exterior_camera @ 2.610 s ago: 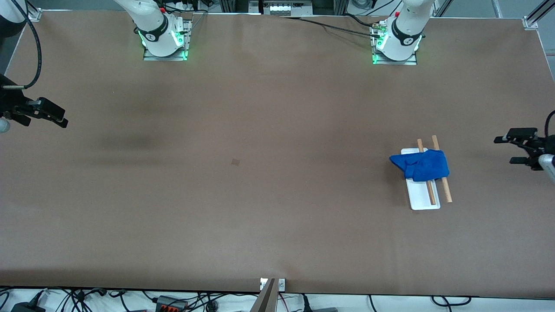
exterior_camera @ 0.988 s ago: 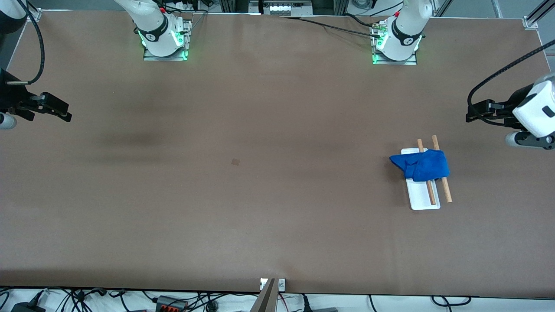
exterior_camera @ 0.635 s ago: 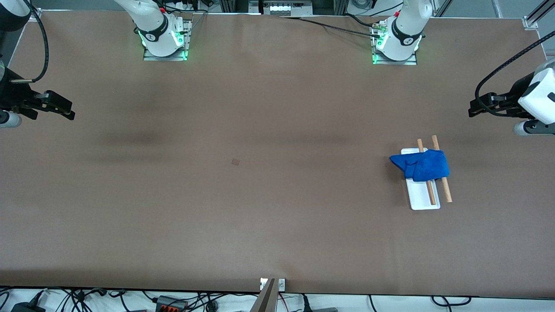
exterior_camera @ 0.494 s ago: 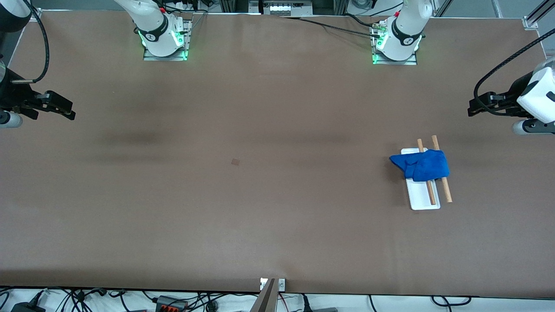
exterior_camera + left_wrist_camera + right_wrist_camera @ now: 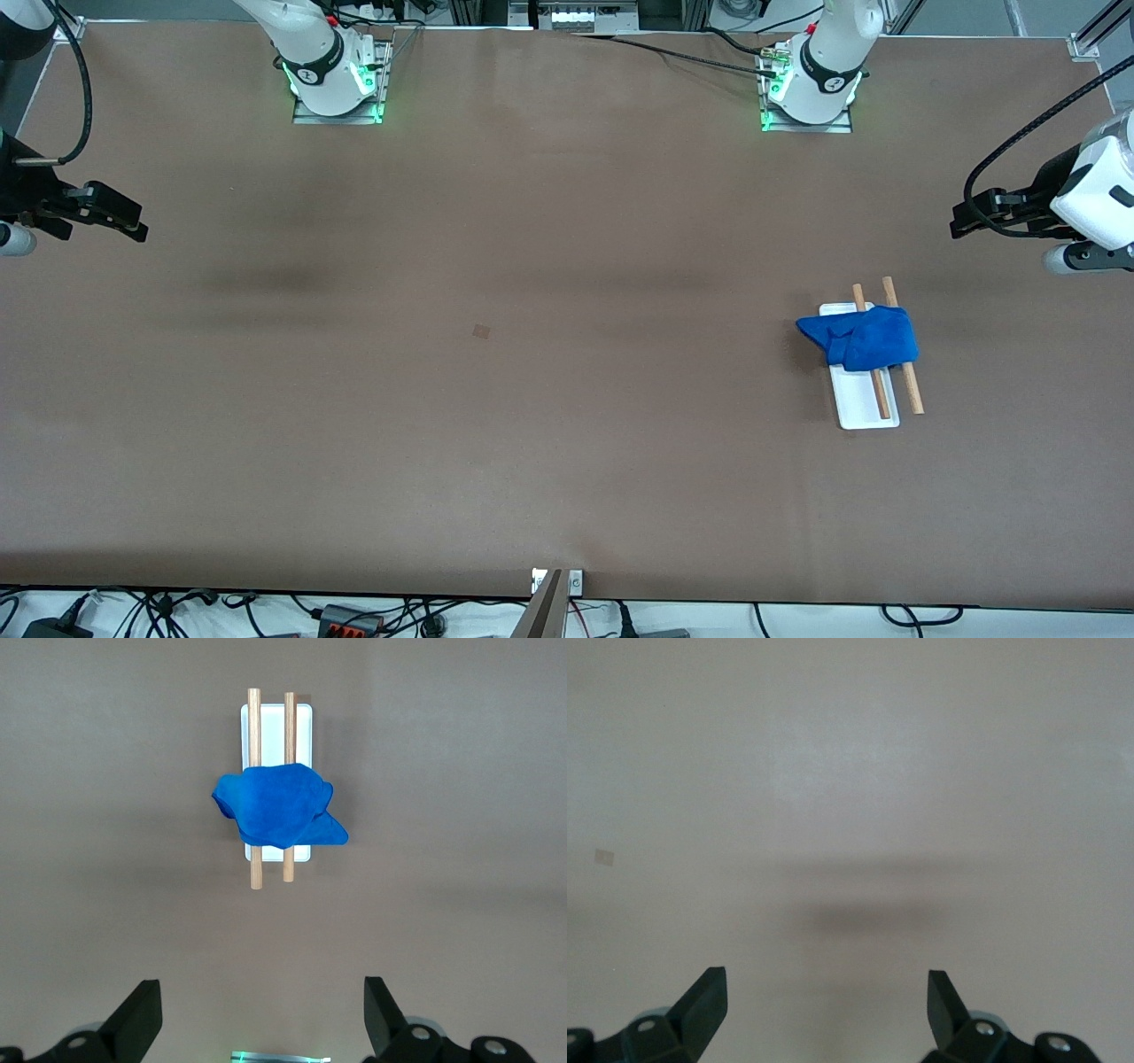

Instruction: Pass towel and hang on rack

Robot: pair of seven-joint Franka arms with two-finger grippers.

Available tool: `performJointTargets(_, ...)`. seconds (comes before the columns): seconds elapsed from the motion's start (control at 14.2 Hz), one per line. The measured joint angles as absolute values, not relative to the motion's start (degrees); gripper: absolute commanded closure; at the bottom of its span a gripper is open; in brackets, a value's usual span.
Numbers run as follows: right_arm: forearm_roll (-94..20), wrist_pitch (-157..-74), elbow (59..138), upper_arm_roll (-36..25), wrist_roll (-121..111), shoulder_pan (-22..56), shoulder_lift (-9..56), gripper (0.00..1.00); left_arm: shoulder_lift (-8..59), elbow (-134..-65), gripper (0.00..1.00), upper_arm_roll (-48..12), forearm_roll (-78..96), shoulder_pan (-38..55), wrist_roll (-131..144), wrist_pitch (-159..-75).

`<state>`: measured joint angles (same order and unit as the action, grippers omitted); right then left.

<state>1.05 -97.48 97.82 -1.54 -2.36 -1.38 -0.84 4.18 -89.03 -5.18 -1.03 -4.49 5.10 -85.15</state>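
Two wooden rods (image 5: 902, 346) stick out from under the towel (image 5: 859, 337), which is draped across the rack (image 5: 866, 403). The towel is bright blue and bunched up, and it covers the upper half of the rods in the front view. One corner of it hangs off the side of the rack toward the middle of the desk (image 5: 532, 399). The rack has a flat white base and sits on the brown desk, in the right part of the front view, a little below the middle. In the left wrist view the towel (image 5: 279, 806) and rack (image 5: 277, 722) show near the top middle of the picture. The left end effector (image 5: 961, 221) hangs in the air at the right edge of the front view, over the desk, higher in the frame than the rack and well apart from it. Its two black fingers (image 5: 137, 1019) are spread wide with nothing between them. The right end effector (image 5: 133, 229) hangs at the left edge of the front view, over bare desk. Its fingers (image 5: 700, 1001) are spread wide too and hold nothing. A tiny dark square mark (image 5: 481, 330) sits on the desk near the middle of the front view.
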Motion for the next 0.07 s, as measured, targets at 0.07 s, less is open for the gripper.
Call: performJointTargets(0.07, 1.1, -98.3, 98.8, -1.5, -2.4, -1.4, -1.5, 0.00, 4.1, -89.0, 0.00, -5.2, -0.9, -4.4, 5.2, -85.2)
